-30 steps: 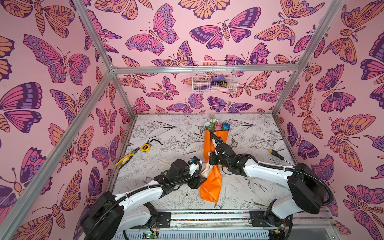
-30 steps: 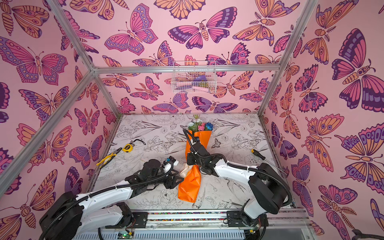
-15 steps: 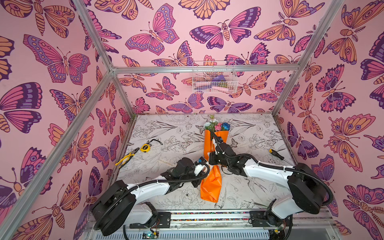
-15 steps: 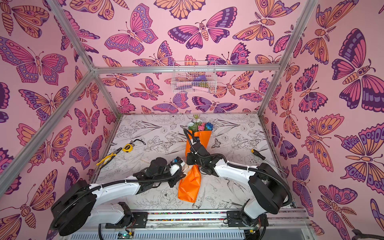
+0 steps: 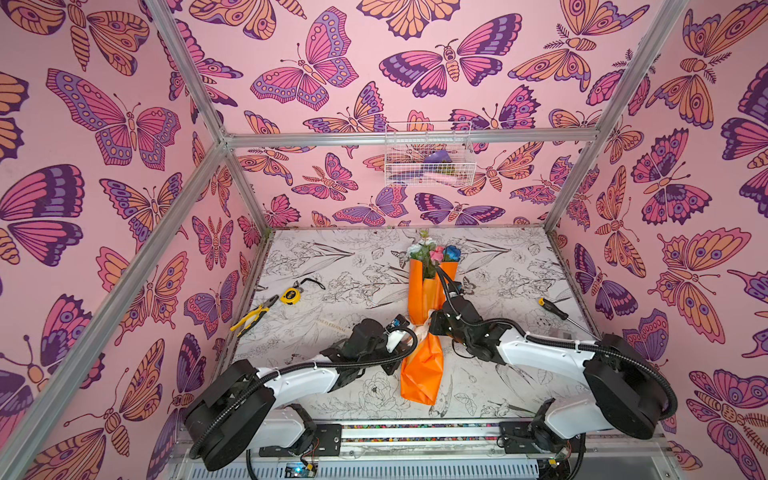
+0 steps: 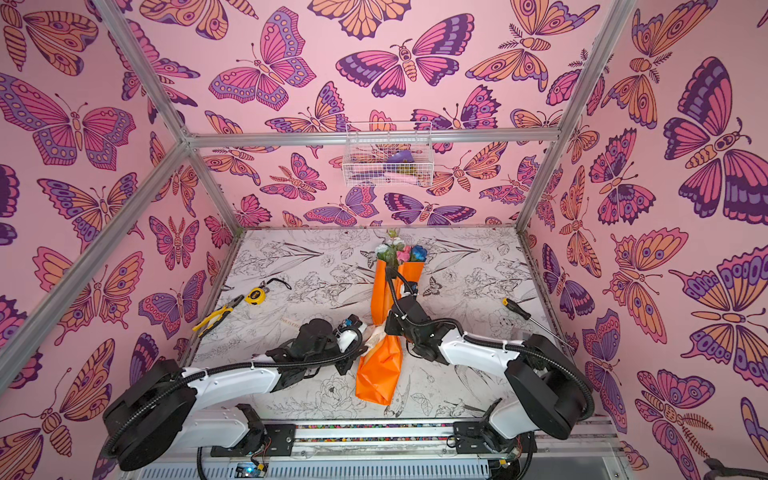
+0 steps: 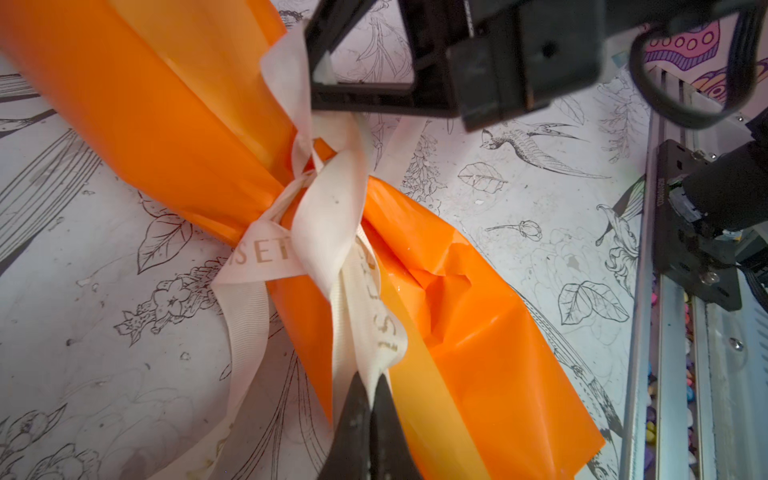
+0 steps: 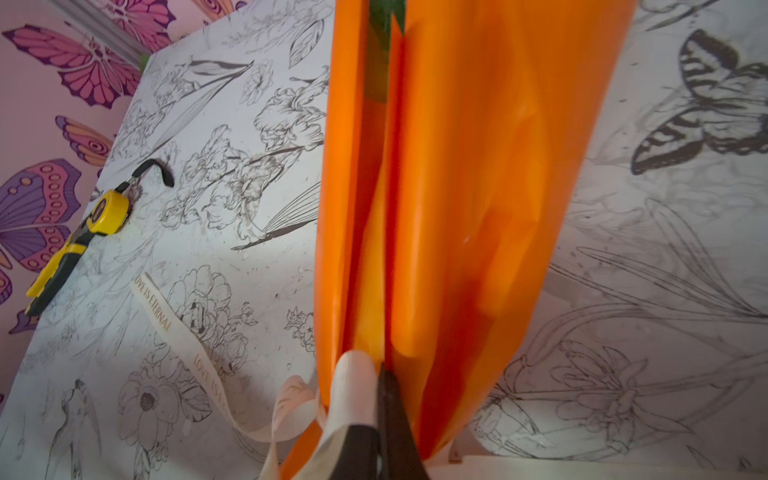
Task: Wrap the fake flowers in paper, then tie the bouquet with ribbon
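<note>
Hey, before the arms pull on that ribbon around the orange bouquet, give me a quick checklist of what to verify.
1. Left gripper shut on a ribbon strand: ok.
2. Right gripper shut on another strand: ok.
3. Ribbon wrapped and crossed at the waist of the bouquet: ok.
4. Knot snug: not ok, its loops look slack.
5. Pliers, tape measure and screwdriver apart from both arms: ok.
</note>
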`<state>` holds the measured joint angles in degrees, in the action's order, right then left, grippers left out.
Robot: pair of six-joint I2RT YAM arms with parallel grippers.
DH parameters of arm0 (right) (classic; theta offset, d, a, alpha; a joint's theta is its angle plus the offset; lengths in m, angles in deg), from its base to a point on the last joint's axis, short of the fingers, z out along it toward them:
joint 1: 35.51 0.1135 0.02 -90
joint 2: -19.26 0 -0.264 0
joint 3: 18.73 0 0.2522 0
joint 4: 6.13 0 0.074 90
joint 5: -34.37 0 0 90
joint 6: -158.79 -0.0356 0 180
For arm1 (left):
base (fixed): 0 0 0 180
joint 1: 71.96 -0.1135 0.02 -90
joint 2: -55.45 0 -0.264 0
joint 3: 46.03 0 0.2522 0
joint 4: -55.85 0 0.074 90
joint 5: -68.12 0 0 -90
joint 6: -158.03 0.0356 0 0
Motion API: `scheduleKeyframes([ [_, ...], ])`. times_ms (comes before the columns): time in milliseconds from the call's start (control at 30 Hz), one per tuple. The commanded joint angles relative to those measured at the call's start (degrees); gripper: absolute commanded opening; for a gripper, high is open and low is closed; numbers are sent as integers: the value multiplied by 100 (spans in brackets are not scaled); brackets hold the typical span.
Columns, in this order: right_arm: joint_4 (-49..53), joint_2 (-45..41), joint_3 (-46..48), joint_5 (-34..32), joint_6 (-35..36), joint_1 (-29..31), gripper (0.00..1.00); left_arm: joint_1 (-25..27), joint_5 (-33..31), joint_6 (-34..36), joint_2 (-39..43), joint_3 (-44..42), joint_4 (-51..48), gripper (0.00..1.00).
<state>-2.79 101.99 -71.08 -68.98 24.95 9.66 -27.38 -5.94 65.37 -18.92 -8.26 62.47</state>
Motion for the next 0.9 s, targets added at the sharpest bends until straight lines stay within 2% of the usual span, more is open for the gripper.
scheduleKeyframes([
  [0,-207,-207,190,-500,-554,-92,4,-76,-214,-113,47,-90,335,0],
  [300,-224,-595,567,-806,-849,-182,5,-447,-285,-597,-243,-231,1079,0],
  [467,-364,-579,298,-171,-376,-177,13,-488,-21,-576,-413,-170,1176,0],
  [600,-756,-412,230,283,-196,-167,14,-494,198,-624,-567,-81,1178,0],
  [867,-854,-727,512,105,-379,-158,15,-494,51,-674,-628,-96,1155,0],
])
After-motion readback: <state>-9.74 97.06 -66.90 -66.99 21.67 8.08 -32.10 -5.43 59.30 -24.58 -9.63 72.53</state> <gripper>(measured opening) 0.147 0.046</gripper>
